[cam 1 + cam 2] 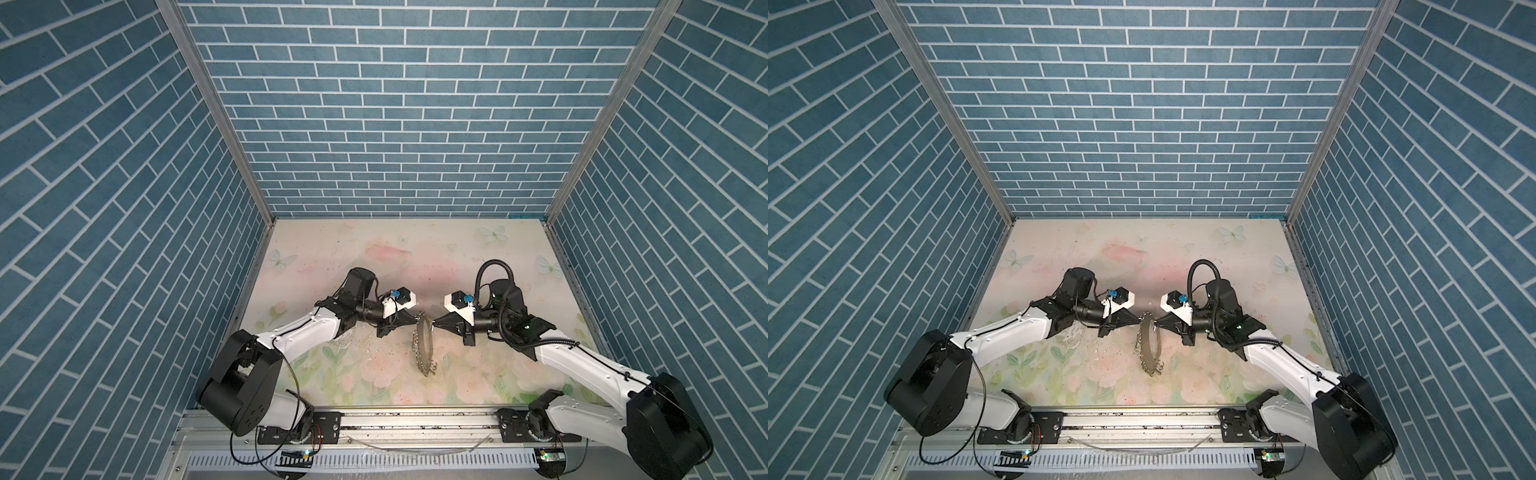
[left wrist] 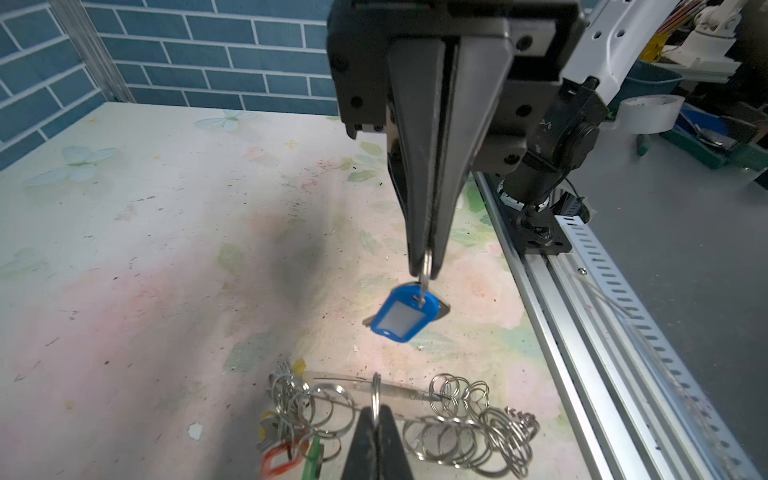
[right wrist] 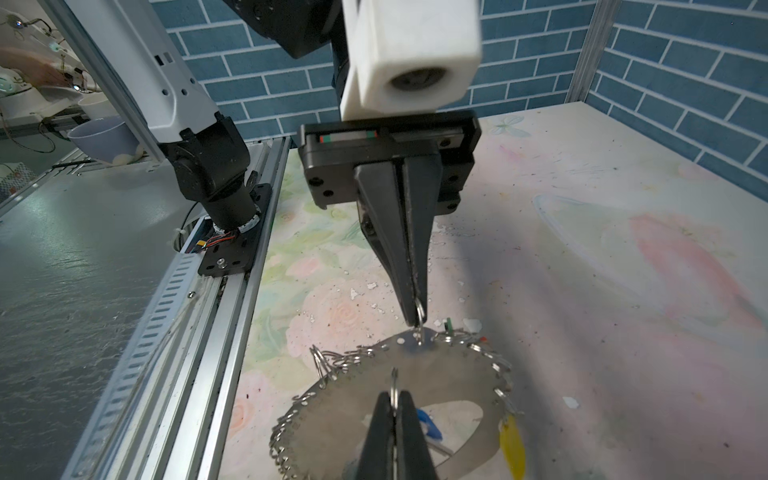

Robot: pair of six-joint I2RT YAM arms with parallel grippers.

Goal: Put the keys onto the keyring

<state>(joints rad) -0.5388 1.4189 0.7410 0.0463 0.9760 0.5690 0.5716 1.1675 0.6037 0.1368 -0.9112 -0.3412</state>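
Keyring [image 1: 424, 347] hangs edge-up between the two arms in both top views. Its upper rim is raised, and its lower rim, heavy with small rings, is down by the table [image 1: 374, 249]. I cannot tell whether that rim touches.

The left gripper [image 3: 415, 320] is clamped shut on one small split ring threaded through a hole at the keyring's top edge. This grip likely serves to stand the keyring up and offer that ring clear of its neighbours.

The right gripper [image 2: 424, 270] faces it from the keyring's other side, tips close to the same spot. It is pinched shut on the ring of the blue key [image 2: 405, 316], and the tag dangles free just below its tips. Holding the key by its ring leaves the tag out of the way and puts metal against metal for threading.

Red [image 2: 278, 457], green [image 2: 311, 457] and yellow [image 3: 512, 446] tags sit bunched at the keyring's rim, apparently on it already.

The blue key looks like the one being joined, and the two held rings are near but apart. Lining up two thin rings is the tricky part, as a slip would drop the key.
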